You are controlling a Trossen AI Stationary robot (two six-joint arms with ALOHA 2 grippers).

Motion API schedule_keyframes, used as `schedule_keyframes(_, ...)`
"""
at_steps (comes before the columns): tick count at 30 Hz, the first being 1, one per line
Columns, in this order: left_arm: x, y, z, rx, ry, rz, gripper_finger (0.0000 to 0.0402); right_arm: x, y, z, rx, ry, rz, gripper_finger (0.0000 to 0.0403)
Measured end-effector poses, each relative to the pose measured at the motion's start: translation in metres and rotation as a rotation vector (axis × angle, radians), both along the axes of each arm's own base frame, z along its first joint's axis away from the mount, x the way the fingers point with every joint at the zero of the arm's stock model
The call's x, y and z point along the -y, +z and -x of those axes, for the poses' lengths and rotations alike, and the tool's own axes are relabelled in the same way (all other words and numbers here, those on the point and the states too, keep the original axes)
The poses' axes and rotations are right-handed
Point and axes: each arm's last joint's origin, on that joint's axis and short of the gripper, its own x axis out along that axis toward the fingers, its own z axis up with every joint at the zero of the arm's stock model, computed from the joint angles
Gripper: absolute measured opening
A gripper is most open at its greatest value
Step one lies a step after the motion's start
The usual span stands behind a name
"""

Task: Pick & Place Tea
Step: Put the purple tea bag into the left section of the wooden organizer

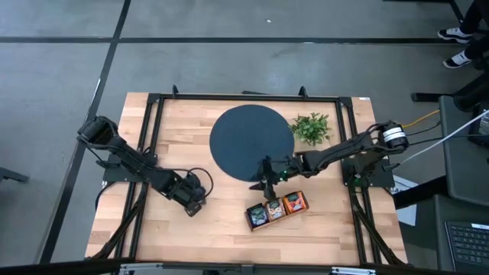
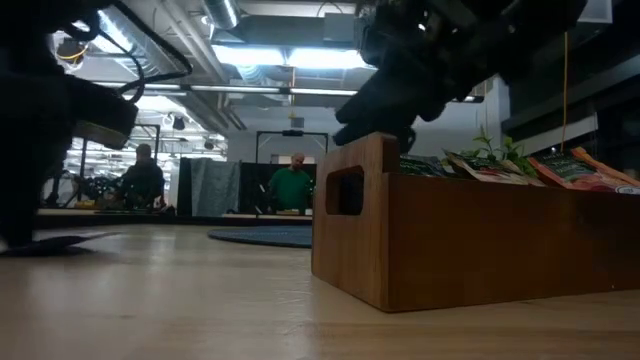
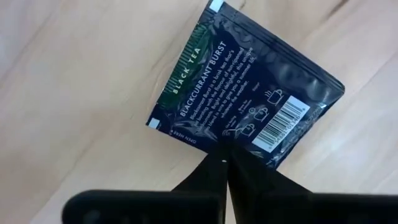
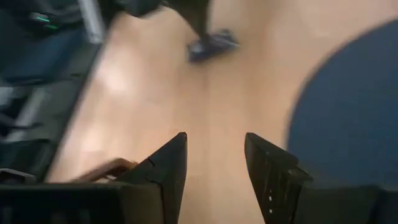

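Left gripper [image 3: 225, 163] pinched shut on the corner of a dark navy blackcurrant tea sachet [image 3: 242, 93], over bare wooden table [image 3: 74, 93]. Right gripper [image 4: 214, 165] parted, empty, beside the wooden tray [image 1: 276, 208] holding more sachets [image 2: 560, 168].

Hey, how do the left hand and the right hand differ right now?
The left hand is shut, pinching a dark navy tea sachet by its edge; the right hand is open and holds nothing. The left hand is over bare wood on the table's left side; the right hand hovers above the wooden tray, beside the round dark mat. Both have two dark fingers.
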Motion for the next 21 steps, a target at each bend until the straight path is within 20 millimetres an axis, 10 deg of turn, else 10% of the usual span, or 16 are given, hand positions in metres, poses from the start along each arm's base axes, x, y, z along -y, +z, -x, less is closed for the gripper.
schedule_keyframes(21, -0.027, -0.021, -0.056, 0.352, 0.084, -0.173, 0.0005, 0.047, -0.025, -0.022, -0.030, -0.021, -0.257, 0.0162)
